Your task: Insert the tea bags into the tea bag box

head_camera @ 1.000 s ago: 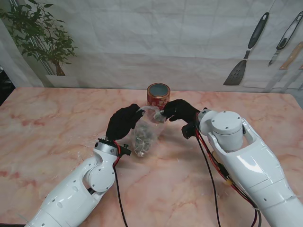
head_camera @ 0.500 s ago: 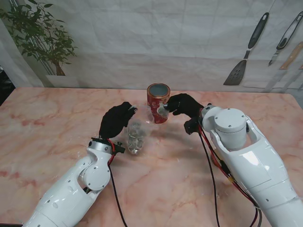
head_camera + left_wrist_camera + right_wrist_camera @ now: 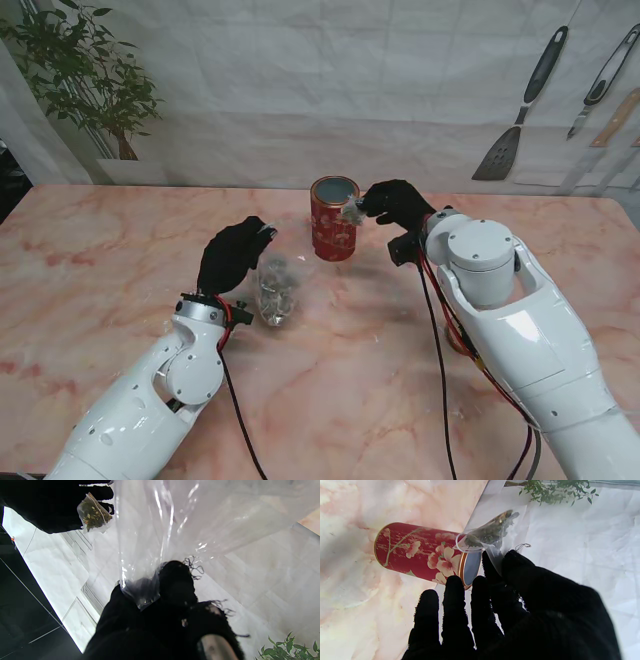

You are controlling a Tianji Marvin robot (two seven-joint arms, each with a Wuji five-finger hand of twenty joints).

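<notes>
Nearest me on the desk [image 3: 100, 260], the left hand [image 3: 232, 257] has its fingers [image 3: 175, 580] pinched on the top of a clear bag [image 3: 275, 290] of tea bags, which hangs with its long axis running down to the desk. Farther off stands the red tin [image 3: 333, 218], upright, mouth open upward. Beside its rim, the right hand [image 3: 395, 204] grasps one tea bag [image 3: 352, 210] between thumb and forefinger, tip toward the mouth.
</notes>
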